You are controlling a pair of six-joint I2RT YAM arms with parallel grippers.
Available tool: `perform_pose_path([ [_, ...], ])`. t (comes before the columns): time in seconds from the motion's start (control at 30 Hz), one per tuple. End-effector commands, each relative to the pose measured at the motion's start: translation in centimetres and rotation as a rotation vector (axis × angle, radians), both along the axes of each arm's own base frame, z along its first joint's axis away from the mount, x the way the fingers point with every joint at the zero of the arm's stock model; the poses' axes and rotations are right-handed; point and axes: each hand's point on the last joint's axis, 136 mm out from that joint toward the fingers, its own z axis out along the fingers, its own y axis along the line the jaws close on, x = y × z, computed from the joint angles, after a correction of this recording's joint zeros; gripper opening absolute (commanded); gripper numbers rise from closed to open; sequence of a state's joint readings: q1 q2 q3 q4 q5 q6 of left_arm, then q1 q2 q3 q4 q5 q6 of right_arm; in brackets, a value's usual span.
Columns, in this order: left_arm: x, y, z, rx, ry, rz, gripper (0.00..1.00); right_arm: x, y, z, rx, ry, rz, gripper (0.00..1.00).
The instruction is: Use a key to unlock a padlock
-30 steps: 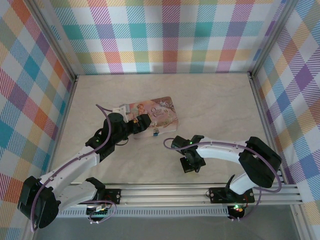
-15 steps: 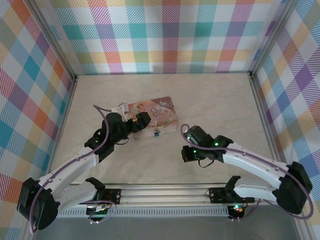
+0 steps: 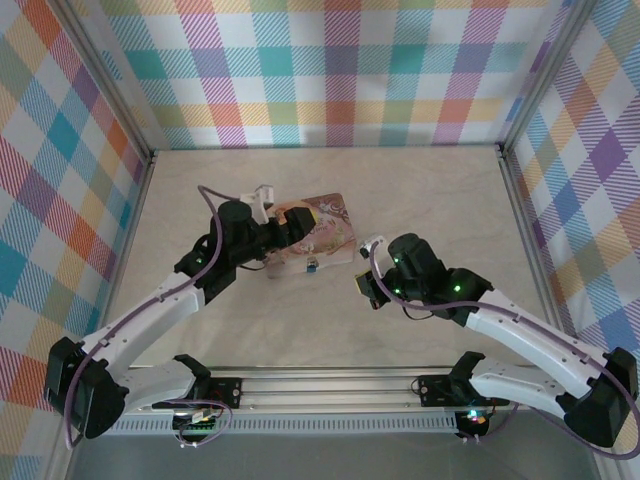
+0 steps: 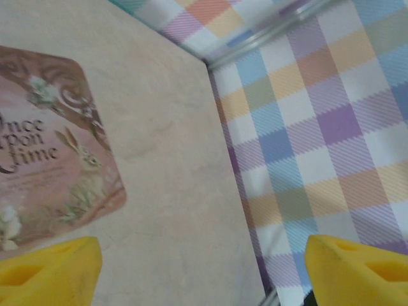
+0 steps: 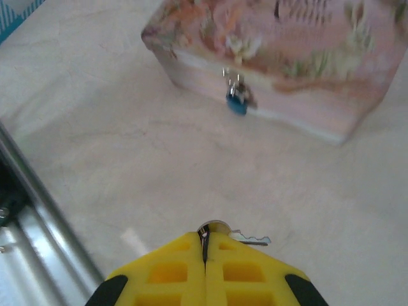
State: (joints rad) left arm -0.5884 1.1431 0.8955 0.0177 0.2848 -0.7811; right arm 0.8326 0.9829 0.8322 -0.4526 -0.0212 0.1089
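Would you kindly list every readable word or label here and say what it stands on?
"Once / pon / Time", left edge cut off by the frame: lid of the pink tin.
Same lid from the right wrist: too blurred to read.
The padlock: nothing legible.

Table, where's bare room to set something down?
Bare: far strip of table between pink tin and back wall, and the side by the right wall. Crowded: around the tin, with padlock, left gripper, right gripper.

The padlock (image 3: 313,266) sits at the pink tin's (image 3: 332,222) near side; the left arm (image 3: 160,305) reaches over the tin.
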Motion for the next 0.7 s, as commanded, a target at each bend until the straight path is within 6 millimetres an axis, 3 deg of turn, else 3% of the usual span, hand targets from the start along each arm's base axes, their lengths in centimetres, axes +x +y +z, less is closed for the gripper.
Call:
perform_pose_path([
  [0.0, -2.0, -1.4, 0.4, 0.063, -0.006, -0.137, 0.80, 1.4, 1.1, 4.4, -0.053, -0.358, 0.156, 0.00],
  [0.1, -2.8, -1.5, 1.1, 0.085, -0.014, -0.174, 0.78, 0.8, 2.2, 5.6, -0.138, -0.576, 0.297, 0.00],
  [0.23, -3.9, -1.6, 2.2, 0.076, -0.026, -0.208, 0.74, -0.8, 3.1, 5.3, -0.284, -0.904, 0.520, 0.00],
  [0.33, -4.6, -1.9, 2.8, 0.075, -0.038, -0.238, 0.71, -0.9, 2.9, 5.1, -0.369, -1.082, 0.588, 0.00],
  [0.67, -7.5, -6.0, 2.3, 0.096, -0.044, -0.412, 0.59, -1.2, 1.9, 4.7, -0.484, -1.146, 0.661, 0.00],
])
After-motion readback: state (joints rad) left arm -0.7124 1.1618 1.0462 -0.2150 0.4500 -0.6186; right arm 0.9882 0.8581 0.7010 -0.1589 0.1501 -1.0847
